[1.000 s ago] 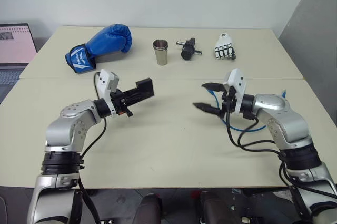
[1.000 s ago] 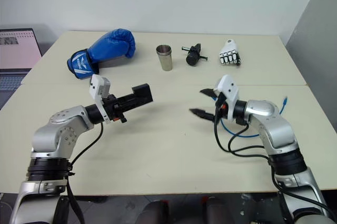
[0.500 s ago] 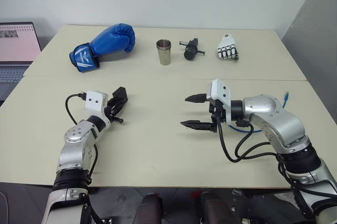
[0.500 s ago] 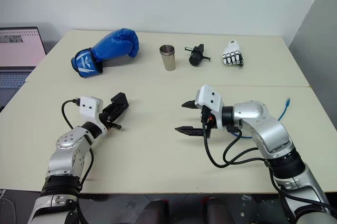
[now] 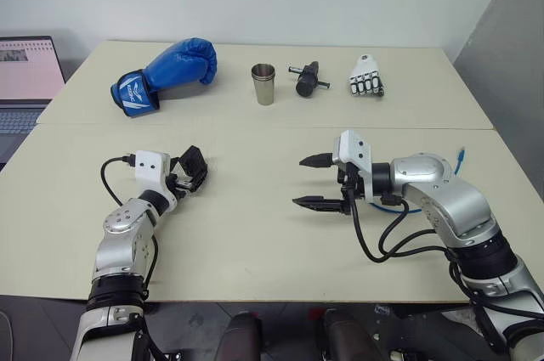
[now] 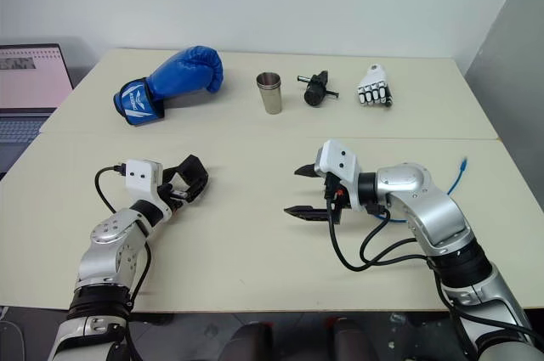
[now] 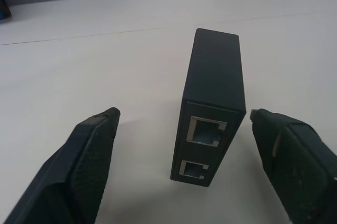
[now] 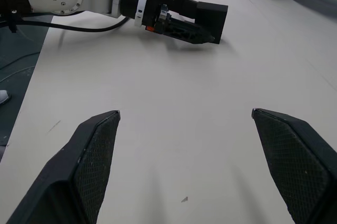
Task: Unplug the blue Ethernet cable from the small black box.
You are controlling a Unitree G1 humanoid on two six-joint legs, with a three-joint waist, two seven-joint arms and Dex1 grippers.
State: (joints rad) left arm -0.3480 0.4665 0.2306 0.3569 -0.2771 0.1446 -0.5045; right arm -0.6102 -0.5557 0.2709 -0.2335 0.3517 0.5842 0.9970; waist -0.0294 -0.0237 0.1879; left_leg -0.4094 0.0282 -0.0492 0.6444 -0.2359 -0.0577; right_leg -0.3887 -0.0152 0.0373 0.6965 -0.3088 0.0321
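With both ports of the small black box (image 7: pixel 210 113) empty, we judge the unplugging done: left gripper (image 7: pixel 195 182) fingers apart around it, right gripper (image 5: pixel 316 181) apart, blue Ethernet cable (image 6: pixel 460 169) well right of the box; next, withdraw.

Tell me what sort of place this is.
Probably a robot lab or test room: a plain beige table against a bare wall, an open laptop beside it, and unrelated test props in a row, like a boxing glove and steel cup.

The right arm hides most of the blue cable (image 5: pixel 460 155); its plug tips are too small to make out. The laptop (image 5: pixel 25 72) is cut off by the picture's edge.
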